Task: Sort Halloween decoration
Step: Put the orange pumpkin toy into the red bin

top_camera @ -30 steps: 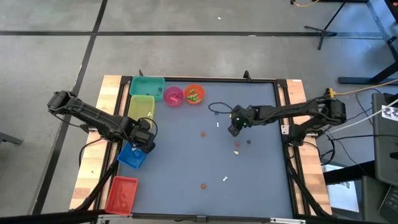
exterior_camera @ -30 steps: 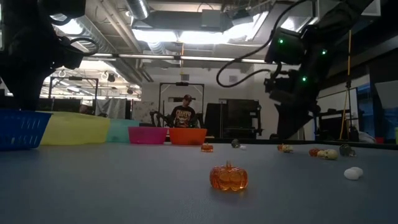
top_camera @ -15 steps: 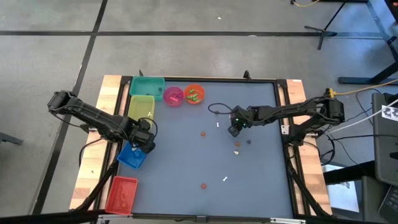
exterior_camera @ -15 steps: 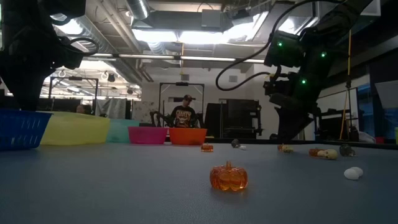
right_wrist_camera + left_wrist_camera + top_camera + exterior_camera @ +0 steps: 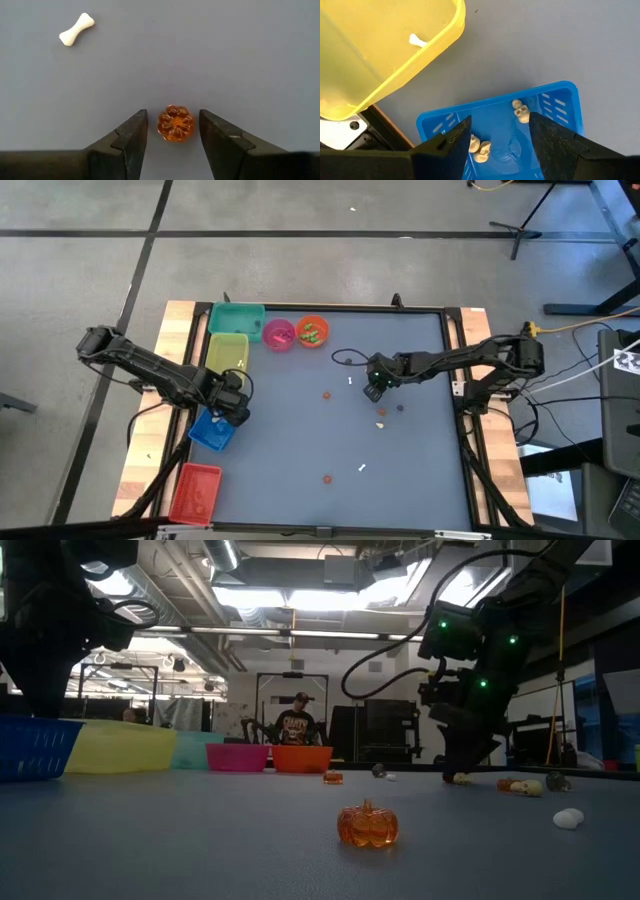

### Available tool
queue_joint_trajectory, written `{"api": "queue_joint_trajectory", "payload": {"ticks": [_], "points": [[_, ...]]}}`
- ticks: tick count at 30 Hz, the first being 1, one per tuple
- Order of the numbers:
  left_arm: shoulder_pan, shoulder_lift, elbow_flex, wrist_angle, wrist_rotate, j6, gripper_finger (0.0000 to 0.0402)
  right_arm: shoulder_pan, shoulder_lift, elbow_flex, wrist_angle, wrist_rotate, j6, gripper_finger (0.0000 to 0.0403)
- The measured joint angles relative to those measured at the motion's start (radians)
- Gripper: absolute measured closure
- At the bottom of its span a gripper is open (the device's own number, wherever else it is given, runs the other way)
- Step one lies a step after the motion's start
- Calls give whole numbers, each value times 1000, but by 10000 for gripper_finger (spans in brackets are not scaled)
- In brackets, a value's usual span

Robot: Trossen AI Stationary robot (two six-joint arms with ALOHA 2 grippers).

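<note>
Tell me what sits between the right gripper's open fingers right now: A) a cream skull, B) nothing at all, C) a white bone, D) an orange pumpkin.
D: in the right wrist view the orange pumpkin lies on the table between the open fingers of the right gripper, not yet gripped, while the white bone lies well off to one side.

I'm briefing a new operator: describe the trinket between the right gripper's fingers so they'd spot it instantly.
On the grey table, find the right gripper, open near the middle. A tiny orange pumpkin sits on the mat between its fingers, round and ribbed, unlike the white bone nearby.
</note>
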Motion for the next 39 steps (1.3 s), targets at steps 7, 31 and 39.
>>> {"api": "queue_joint_trajectory", "payload": {"ticks": [7,31,39], "points": [[0,0,0,2,-1,0,219,0,12,1,1,1,0,224],[0,0,0,3,-5,0,219,0,15,-1,0,-24,-1,307],[0,0,0,16,-33,1,219,-1,15,9,-6,-46,-2,299]]}}
